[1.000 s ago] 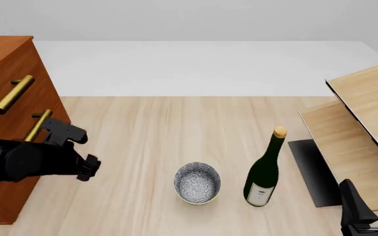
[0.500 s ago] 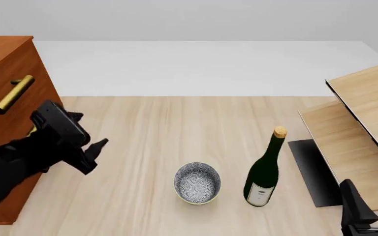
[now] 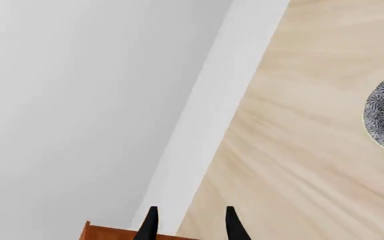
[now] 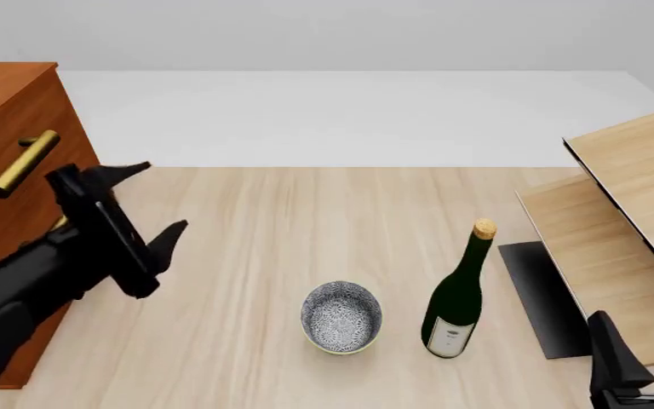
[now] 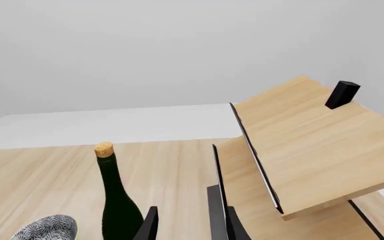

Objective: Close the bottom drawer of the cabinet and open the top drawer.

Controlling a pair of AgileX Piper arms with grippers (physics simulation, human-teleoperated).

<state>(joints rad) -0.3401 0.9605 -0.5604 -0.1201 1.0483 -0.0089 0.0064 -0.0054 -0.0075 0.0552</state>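
Both left gripper [image 4: 142,198] fingers spread, empty; within a second it rose from beside the lower handle and rolled, now below-right of the top drawer [image 4: 14,145] handle [image 4: 14,162] on the cabinet [image 4: 9,94] at frame left. Likely lining up for the pull. Right gripper [image 4: 636,349] parted, idle lower right. Patterned bowl [image 4: 342,317], wine bottle [image 4: 458,294], pale boards [image 4: 633,196] well apart; nothing blocks.

cabinet [image 4: 9,128] cut by left edge; left arm hides lower drawers
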